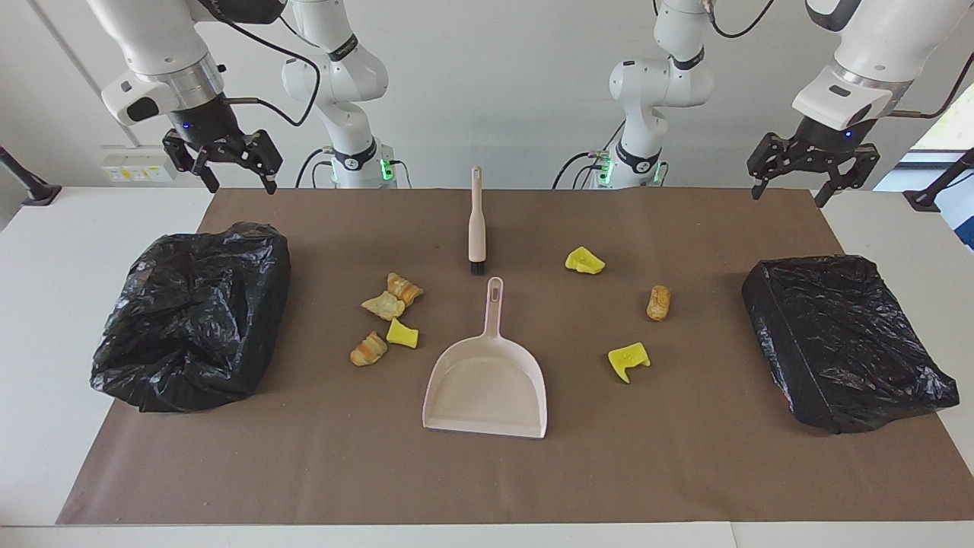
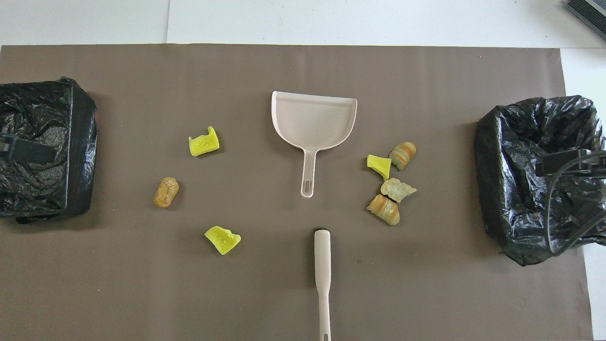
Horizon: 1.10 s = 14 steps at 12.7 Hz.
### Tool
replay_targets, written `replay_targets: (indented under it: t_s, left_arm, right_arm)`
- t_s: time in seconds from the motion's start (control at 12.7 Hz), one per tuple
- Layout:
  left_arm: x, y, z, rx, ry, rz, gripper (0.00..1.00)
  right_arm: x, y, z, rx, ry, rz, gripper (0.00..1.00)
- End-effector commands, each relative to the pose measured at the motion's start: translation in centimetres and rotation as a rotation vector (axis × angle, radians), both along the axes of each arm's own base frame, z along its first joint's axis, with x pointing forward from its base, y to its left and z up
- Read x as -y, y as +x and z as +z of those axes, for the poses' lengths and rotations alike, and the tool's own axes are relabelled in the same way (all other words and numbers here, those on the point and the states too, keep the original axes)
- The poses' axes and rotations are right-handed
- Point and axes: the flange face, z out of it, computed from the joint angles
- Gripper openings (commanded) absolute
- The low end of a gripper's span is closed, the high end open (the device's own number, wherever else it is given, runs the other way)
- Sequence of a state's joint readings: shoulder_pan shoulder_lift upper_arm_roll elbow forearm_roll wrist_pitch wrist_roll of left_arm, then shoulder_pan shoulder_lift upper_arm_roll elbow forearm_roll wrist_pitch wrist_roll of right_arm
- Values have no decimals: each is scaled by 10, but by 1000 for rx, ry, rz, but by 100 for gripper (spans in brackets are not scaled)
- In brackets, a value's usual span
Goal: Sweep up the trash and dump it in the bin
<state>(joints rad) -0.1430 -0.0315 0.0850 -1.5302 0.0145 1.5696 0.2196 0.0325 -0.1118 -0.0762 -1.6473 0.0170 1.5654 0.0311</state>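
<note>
Both arms wait, raised, fingers spread and empty.
You have seven trash bits (image 1: pixel 389 304) scattered around the dustpan (image 1: pixel 487 384): four toward the right gripper (image 1: pixel 222 169), three toward the left gripper (image 1: pixel 810 175).

A brown mat (image 1: pixel 487 472) covers the white desk (image 1: pixel 46 304) across the middle of the frame. High at the far left of the facing view, a wall socket strip (image 1: pixel 137 171) sits beside a black clamp foot (image 1: pixel 30 186); another black foot (image 1: pixel 932 194) stands at the far right.
</note>
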Motion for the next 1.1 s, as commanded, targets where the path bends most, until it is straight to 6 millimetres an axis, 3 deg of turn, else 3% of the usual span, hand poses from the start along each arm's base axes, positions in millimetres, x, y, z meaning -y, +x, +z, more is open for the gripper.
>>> replay_targets:
  t_s: [0.0, 0.32, 1.02]
  left_arm:
    - [0, -5, 9, -6, -11, 2, 100]
    - [1, -14, 21, 19, -5, -3, 100]
    - [1, -17, 22, 16, -4, -4, 100]
  right_arm:
    - [4, -7, 11, -10, 10, 35, 100]
    - [5, -8, 10, -2, 0, 114, 100]
    - [-3, -8, 11, -6, 5, 131, 100]
